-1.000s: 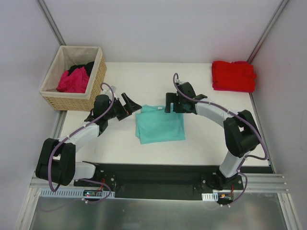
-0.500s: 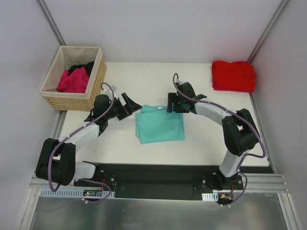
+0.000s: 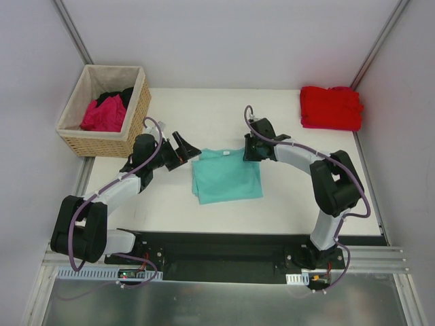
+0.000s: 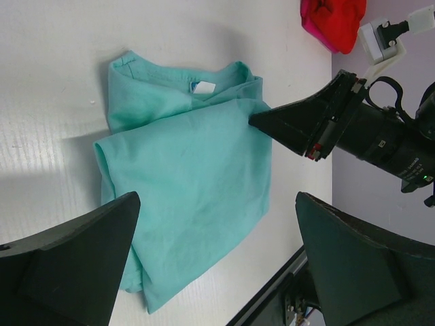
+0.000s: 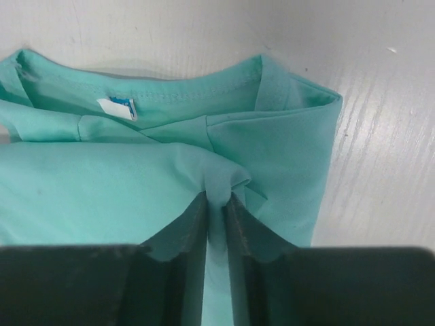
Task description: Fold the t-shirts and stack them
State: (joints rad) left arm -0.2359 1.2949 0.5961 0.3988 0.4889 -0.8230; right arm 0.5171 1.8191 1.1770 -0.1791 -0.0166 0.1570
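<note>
A folded teal t-shirt (image 3: 226, 178) lies mid-table, its white neck label (image 5: 117, 107) at the far edge. My right gripper (image 3: 247, 151) is shut on a pinched fold of this shirt (image 5: 102, 176) near its far right corner; the cloth bunches between the fingertips of that gripper (image 5: 217, 197). The left wrist view shows the same gripper (image 4: 262, 121) touching the shirt (image 4: 190, 156). My left gripper (image 3: 187, 151) hovers just left of the shirt, open and holding nothing (image 4: 214, 204). A red t-shirt (image 3: 331, 107) lies folded at the far right corner.
A woven basket (image 3: 102, 142) stands at the far left, holding a magenta t-shirt (image 3: 103, 115) and a black one (image 3: 117, 96). The red shirt (image 4: 333, 20) also shows at the top of the left wrist view. Grey walls close in both sides.
My right gripper has gone from open to shut, pinching up a fold of the teal shirt at its far right corner. The left arm has stayed still.
</note>
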